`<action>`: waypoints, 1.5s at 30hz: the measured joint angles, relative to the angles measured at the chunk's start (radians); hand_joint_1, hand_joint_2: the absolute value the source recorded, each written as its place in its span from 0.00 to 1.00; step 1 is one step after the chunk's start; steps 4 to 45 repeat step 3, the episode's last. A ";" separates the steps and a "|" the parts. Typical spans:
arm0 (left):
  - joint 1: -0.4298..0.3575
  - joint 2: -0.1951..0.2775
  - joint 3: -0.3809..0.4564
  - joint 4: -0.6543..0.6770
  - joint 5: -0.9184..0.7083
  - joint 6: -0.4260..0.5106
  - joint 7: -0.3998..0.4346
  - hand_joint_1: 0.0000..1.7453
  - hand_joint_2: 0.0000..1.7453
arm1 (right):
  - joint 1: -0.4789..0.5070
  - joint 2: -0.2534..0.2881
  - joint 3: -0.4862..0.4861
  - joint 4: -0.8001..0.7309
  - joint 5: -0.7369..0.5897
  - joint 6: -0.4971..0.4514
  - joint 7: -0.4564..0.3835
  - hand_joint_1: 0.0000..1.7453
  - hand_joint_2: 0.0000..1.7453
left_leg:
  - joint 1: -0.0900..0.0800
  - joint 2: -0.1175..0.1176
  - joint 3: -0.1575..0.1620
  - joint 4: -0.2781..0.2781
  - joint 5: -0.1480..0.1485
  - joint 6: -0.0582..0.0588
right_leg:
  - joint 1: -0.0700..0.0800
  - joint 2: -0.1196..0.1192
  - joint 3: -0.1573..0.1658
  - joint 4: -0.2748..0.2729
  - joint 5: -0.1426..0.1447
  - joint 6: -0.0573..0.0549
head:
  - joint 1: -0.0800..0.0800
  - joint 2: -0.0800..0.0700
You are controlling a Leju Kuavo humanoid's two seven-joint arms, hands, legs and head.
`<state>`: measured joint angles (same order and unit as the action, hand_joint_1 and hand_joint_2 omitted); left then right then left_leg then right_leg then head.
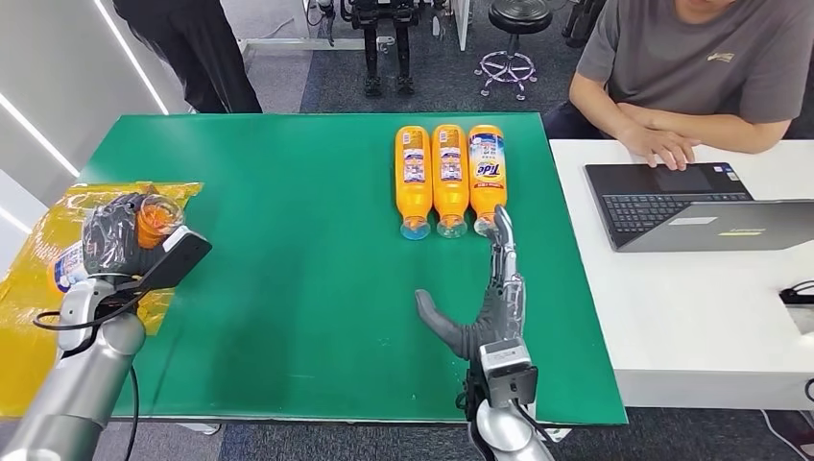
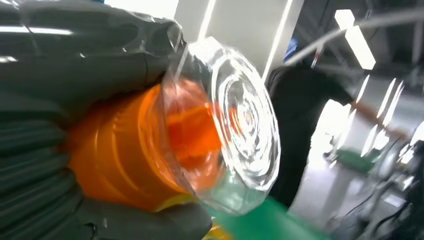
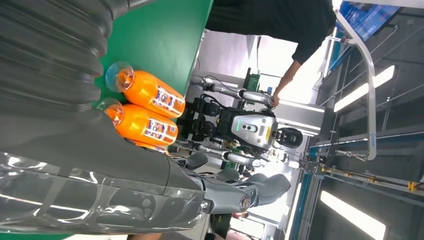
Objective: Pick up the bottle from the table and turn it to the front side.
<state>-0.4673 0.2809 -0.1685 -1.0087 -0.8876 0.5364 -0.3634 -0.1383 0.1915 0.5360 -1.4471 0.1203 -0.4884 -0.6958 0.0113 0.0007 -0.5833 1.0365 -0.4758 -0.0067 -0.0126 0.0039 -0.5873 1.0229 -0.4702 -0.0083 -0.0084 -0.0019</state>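
Already lifted, an orange plastic bottle (image 1: pixel 154 219) sits gripped in the left hand (image 1: pixel 113 235) at nine o'clock, unturned; right hand (image 1: pixel 485 312) open-fingered.

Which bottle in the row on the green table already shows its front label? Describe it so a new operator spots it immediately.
Start from the green table and find the row of three orange bottles lying side by side near its far edge. It is the bottle at the row's right end, nearest the white desk, just beyond the right robot hand. It alone shows a blue-and-white Tide label.
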 joint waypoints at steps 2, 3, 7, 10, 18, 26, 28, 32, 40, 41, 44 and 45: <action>-0.006 0.010 -0.001 0.050 -0.020 -0.005 -0.010 1.00 1.00 | 0.000 0.000 0.000 0.000 -0.006 0.004 -0.001 0.00 1.00 | 0.000 0.000 0.000 0.000 0.000 0.000 | 0.000 0.000 0.000 0.000 0.000 0.000 | 0.000 0.000; -0.007 0.012 -0.001 0.061 -0.024 -0.006 -0.013 1.00 1.00 | 0.000 0.000 0.000 0.000 -0.007 0.004 -0.002 0.00 1.00 | 0.000 0.000 0.000 0.000 0.000 0.000 | 0.000 0.000 0.000 0.000 0.000 0.000 | 0.000 0.000; -0.007 0.012 -0.001 0.061 -0.024 -0.006 -0.013 1.00 1.00 | 0.000 0.000 0.000 0.000 -0.007 0.004 -0.002 0.00 1.00 | 0.000 0.000 0.000 0.000 0.000 0.000 | 0.000 0.000 0.000 0.000 0.000 0.000 | 0.000 0.000; -0.007 0.012 -0.001 0.061 -0.024 -0.006 -0.013 1.00 1.00 | 0.000 0.000 0.000 0.000 -0.007 0.004 -0.002 0.00 1.00 | 0.000 0.000 0.000 0.000 0.000 0.000 | 0.000 0.000 0.000 0.000 0.000 0.000 | 0.000 0.000; -0.007 0.012 -0.001 0.061 -0.024 -0.006 -0.013 1.00 1.00 | 0.000 0.000 0.000 0.000 -0.007 0.004 -0.002 0.00 1.00 | 0.000 0.000 0.000 0.000 0.000 0.000 | 0.000 0.000 0.000 0.000 0.000 0.000 | 0.000 0.000; -0.007 0.012 -0.001 0.061 -0.024 -0.006 -0.013 1.00 1.00 | 0.000 0.000 0.000 0.000 -0.007 0.004 -0.002 0.00 1.00 | 0.000 0.000 0.000 0.000 0.000 0.000 | 0.000 0.000 0.000 0.000 0.000 0.000 | 0.000 0.000; -0.007 0.012 -0.001 0.061 -0.024 -0.006 -0.013 1.00 1.00 | 0.000 0.000 0.000 0.000 -0.007 0.004 -0.002 0.00 1.00 | 0.000 0.000 0.000 0.000 0.000 0.000 | 0.000 0.000 0.000 0.000 0.000 0.000 | 0.000 0.000; -0.007 0.012 -0.001 0.061 -0.024 -0.006 -0.013 1.00 1.00 | 0.000 0.000 0.000 0.000 -0.007 0.004 -0.002 0.00 1.00 | 0.000 0.000 0.000 0.000 0.000 0.000 | 0.000 0.000 0.000 0.000 0.000 0.000 | 0.000 0.000; -0.007 0.012 -0.001 0.061 -0.024 -0.006 -0.013 1.00 1.00 | 0.000 0.000 0.000 0.000 -0.007 0.004 -0.002 0.00 1.00 | 0.000 0.000 0.000 0.000 0.000 0.000 | 0.000 0.000 0.000 0.000 0.000 0.000 | 0.000 0.000; -0.007 0.012 -0.001 0.061 -0.024 -0.006 -0.013 1.00 1.00 | 0.000 0.000 0.000 0.000 -0.007 0.004 -0.002 0.00 1.00 | 0.000 0.000 0.000 0.000 0.000 0.000 | 0.000 0.000 0.000 0.000 0.000 0.000 | 0.000 0.000; -0.007 0.012 -0.001 0.061 -0.024 -0.006 -0.013 1.00 1.00 | 0.000 0.000 0.000 0.000 -0.007 0.004 -0.002 0.00 1.00 | 0.000 0.000 0.000 0.000 0.000 0.000 | 0.000 0.000 0.000 0.000 0.000 0.000 | 0.000 0.000; -0.007 0.012 -0.001 0.061 -0.024 -0.006 -0.013 1.00 1.00 | 0.000 0.000 0.000 0.000 -0.007 0.004 -0.002 0.00 1.00 | 0.000 0.000 0.000 0.000 0.000 0.000 | 0.000 0.000 0.000 0.000 0.000 0.000 | 0.000 0.000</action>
